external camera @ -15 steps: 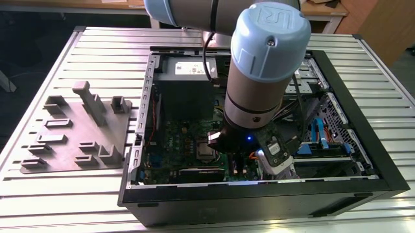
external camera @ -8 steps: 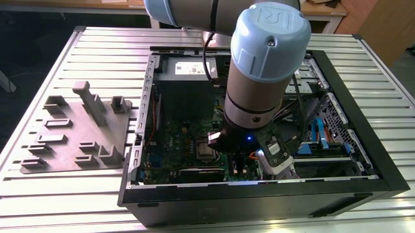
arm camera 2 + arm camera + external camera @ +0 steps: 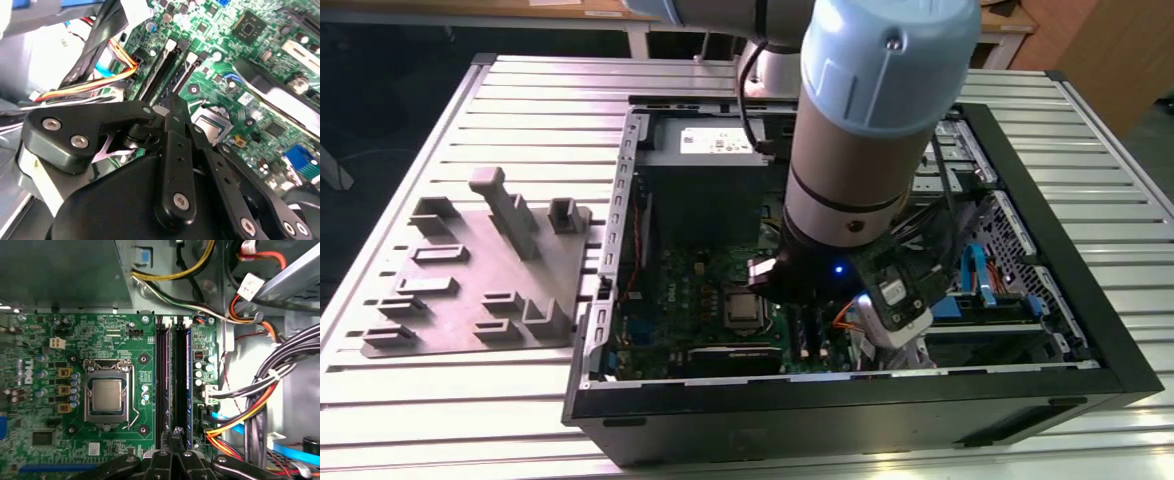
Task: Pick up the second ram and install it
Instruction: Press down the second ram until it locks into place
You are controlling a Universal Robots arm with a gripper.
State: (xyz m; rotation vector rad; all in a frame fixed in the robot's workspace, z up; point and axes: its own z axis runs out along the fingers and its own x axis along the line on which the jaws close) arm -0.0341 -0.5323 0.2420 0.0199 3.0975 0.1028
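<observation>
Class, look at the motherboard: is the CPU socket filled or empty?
Filled: in the first wrist view a silver processor sits inside the CPU socket, under its closed metal frame.

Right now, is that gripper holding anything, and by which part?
Nothing that I can see: in the first wrist view the gripper is shut, with no stick between its fingers, and its tips sit over the memory slots.

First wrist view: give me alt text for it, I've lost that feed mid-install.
The gripper hangs with its black fingers together over the RAM slots on a green motherboard, just beside the CPU socket. A module sits in the slot farthest from the socket. Bundled cables run past the slots on the side away from the socket.
</observation>
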